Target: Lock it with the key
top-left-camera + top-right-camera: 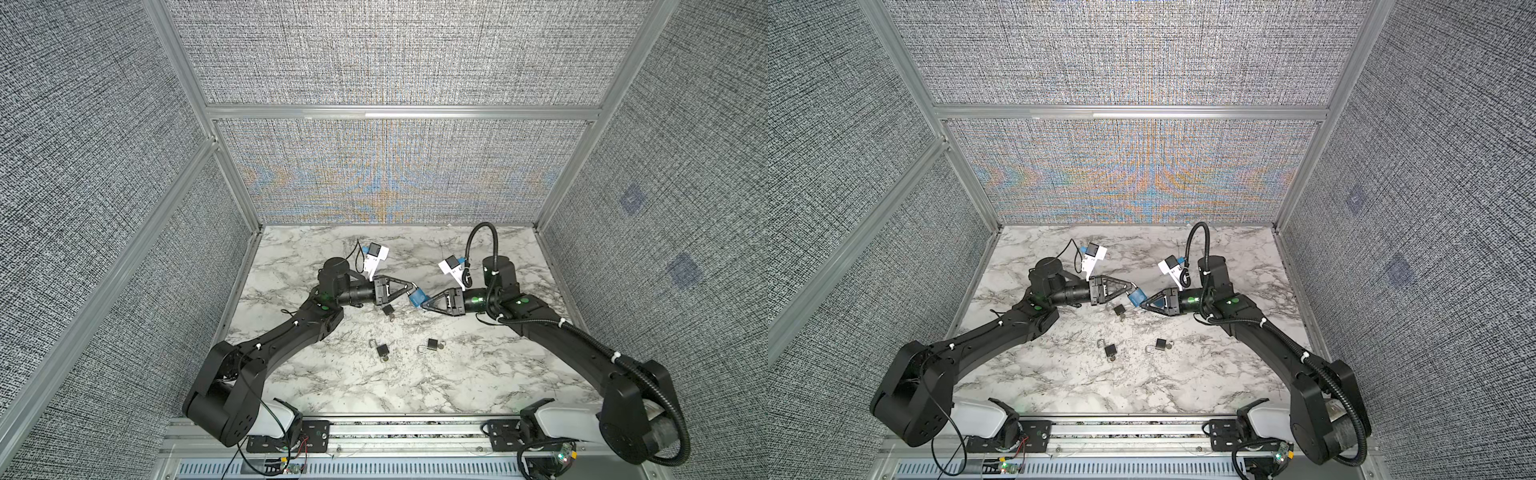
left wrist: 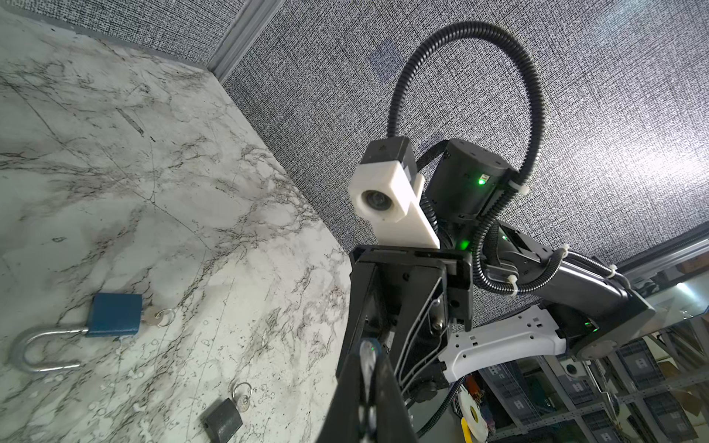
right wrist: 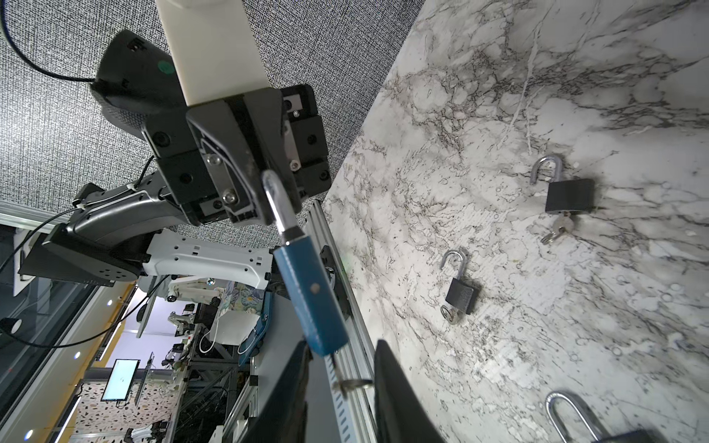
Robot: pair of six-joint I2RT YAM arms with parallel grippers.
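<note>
Blue padlock [image 1: 417, 298] hangs in mid-air over the middle of the marble tabletop [image 1: 457, 382], between the two grippers and clear of the surface. Its shackle [image 3: 278, 203] is clamped in the closed left gripper [image 1: 412, 286], which carries the body. The key [image 3: 355, 383] sits in the keyway at the opposite end of the body. The right gripper [image 1: 424, 306] brackets this key: in the right wrist view its jaws stand apart with the key's head between them, not pinched.

Step in hand, by judgement: acquiring the key. Whether the shackle is seated cannot be told. The next move calls for closing squarely on the key's head, then turning about the keyway axis while the left grip resists rotation.

Black padlocks [image 1: 381, 350] lie on the tabletop nearby, shackles open.
</note>
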